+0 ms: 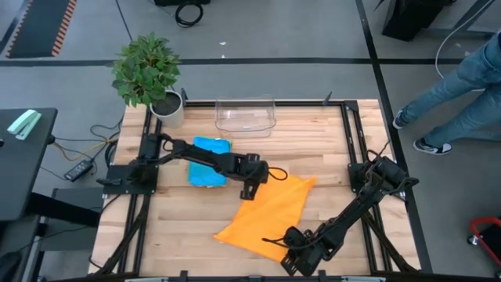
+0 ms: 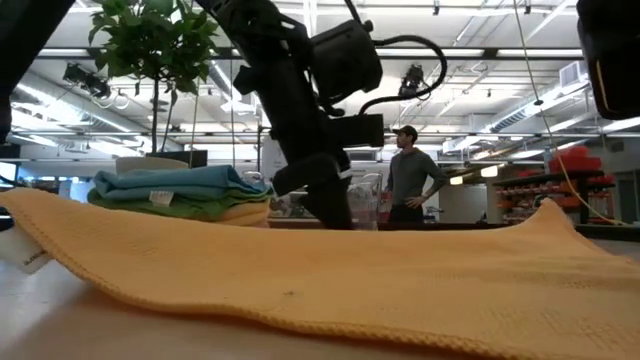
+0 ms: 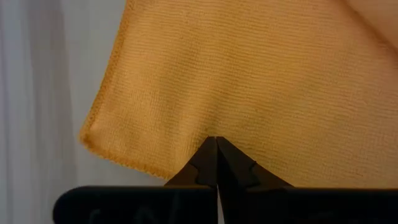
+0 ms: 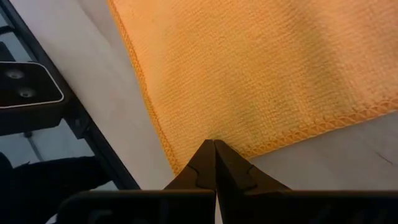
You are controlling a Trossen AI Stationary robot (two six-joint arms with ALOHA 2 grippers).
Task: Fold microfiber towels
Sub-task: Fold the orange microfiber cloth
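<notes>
On the left of the surface point(image 1: 180, 215) we see folded towels point(image 1: 210, 161) stacked, then our left gripper point(image 1: 252, 186) pinched shut on the far edge of the spread orange towel point(image 1: 270, 215), and our right gripper point(image 1: 291, 252) clamped on its near corner.

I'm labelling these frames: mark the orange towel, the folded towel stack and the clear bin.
orange towel point(image 1: 270, 211): high view, middle of the spread cloth.
folded towel stack point(image 1: 210, 159): high view, blue top layer.
clear bin point(image 1: 246, 116): high view, near wall.
</notes>
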